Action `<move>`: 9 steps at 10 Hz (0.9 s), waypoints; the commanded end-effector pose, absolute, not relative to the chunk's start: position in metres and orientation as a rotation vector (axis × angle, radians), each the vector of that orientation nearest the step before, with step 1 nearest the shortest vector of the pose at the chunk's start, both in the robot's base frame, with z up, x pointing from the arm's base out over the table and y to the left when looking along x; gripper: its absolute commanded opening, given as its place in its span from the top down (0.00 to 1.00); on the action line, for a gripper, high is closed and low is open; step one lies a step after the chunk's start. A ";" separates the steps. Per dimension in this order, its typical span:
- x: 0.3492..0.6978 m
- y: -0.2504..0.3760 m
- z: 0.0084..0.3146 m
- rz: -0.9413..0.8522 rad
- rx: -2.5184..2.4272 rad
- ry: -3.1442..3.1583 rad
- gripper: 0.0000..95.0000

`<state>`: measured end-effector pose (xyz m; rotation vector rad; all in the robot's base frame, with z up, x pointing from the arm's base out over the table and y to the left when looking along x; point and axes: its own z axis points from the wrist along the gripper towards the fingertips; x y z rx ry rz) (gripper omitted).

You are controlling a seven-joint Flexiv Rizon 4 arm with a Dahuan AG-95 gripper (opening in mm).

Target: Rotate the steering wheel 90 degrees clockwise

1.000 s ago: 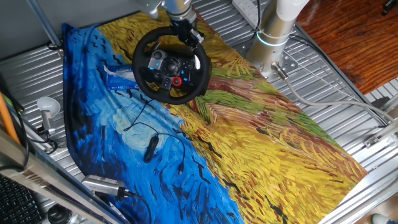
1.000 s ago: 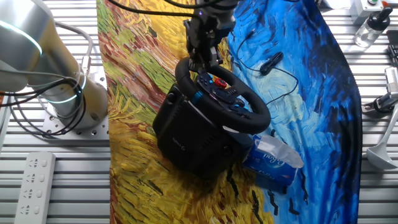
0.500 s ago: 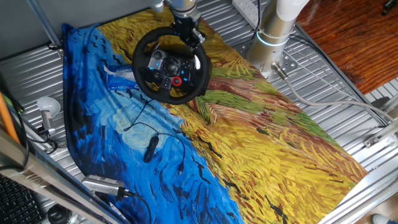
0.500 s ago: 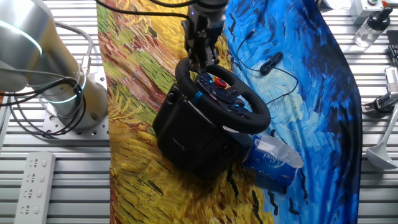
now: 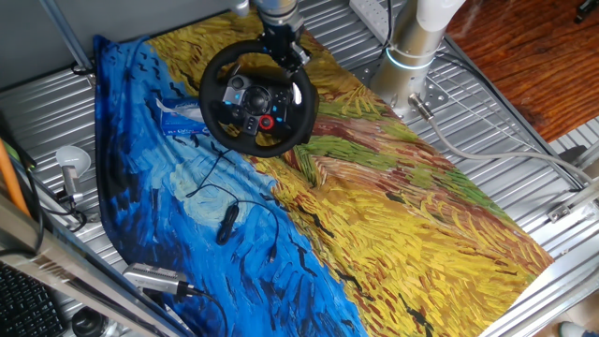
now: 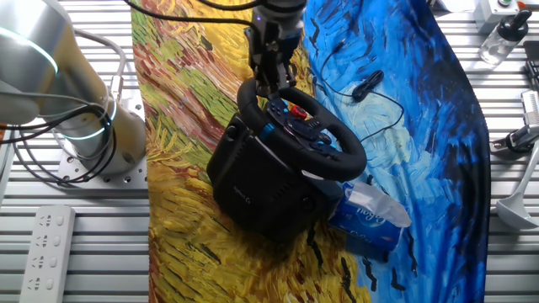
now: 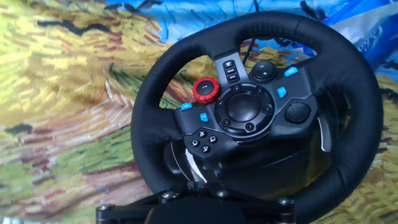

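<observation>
The gripper (image 5: 284,53) is at the steering wheel's rim, its jaw state unclear. From the opposite side, wheel (image 6: 301,126) tilts. Hand view: centre below red knob (image 7: 205,89).

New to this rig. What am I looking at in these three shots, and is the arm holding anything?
A single robot arm works at a table covered by a painted cloth. Two shots come from fixed cameras on different sides; the third is from a camera on the hand, looking along the fingers. The gripper is at the rim of a black steering wheel, which has a red knob on its hub. Whether it is gripping the rim cannot be told. Also on the cloth: a small black device on a cable and a blue tissue pack.
</observation>
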<state>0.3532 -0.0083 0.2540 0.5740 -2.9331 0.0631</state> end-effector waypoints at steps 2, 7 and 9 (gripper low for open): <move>0.350 -0.009 0.254 0.132 0.592 -2.939 1.00; 0.349 -0.022 0.235 0.158 0.715 -2.896 1.00; 0.349 -0.021 0.239 0.194 0.811 -2.856 0.80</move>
